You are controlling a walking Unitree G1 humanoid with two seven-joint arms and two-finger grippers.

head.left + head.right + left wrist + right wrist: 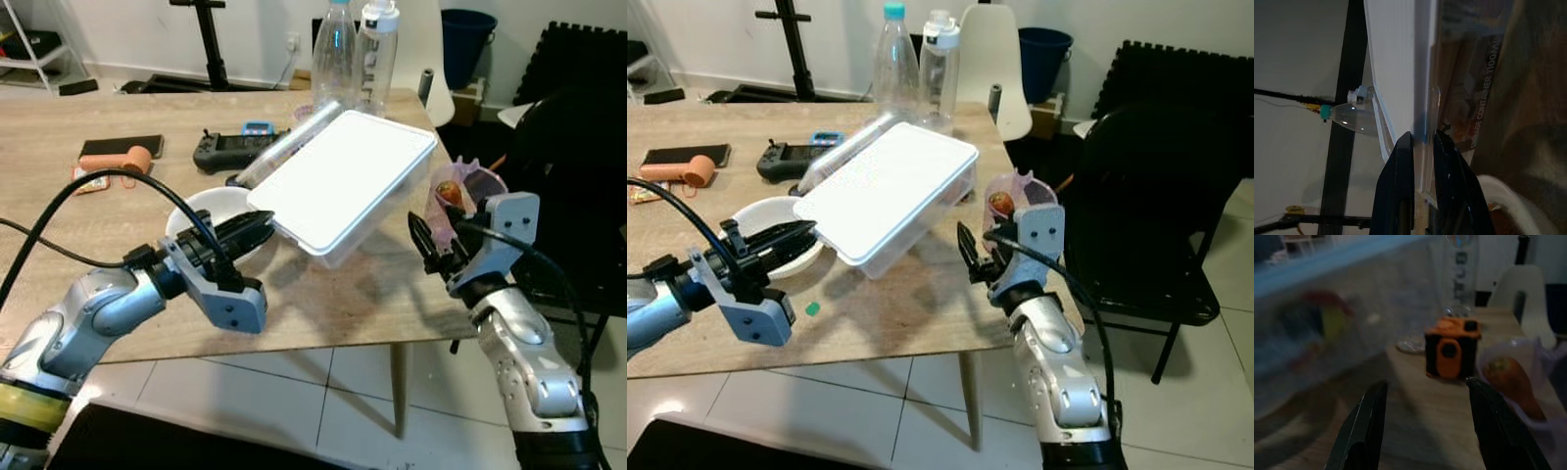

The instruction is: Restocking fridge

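We count two tall clear bottles (334,44) at the far edge of the table, one lidded storage container (343,181) near the middle, one white bowl (210,212) to its left, one black controller (227,149), one dark phone (121,146) at far left, and one small orange-and-black block (1451,352).

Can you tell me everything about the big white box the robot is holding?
The storage container is a clear plastic box with a flat white lid, rectangular with rounded corners. It is tilted, one end raised above the wooden table. The left gripper pinches its lower rim near the white bowl; the left wrist view shows the fingers clamped on that edge, with printed words on a label. The right gripper is open beside it, not touching. Bottles stand behind it.
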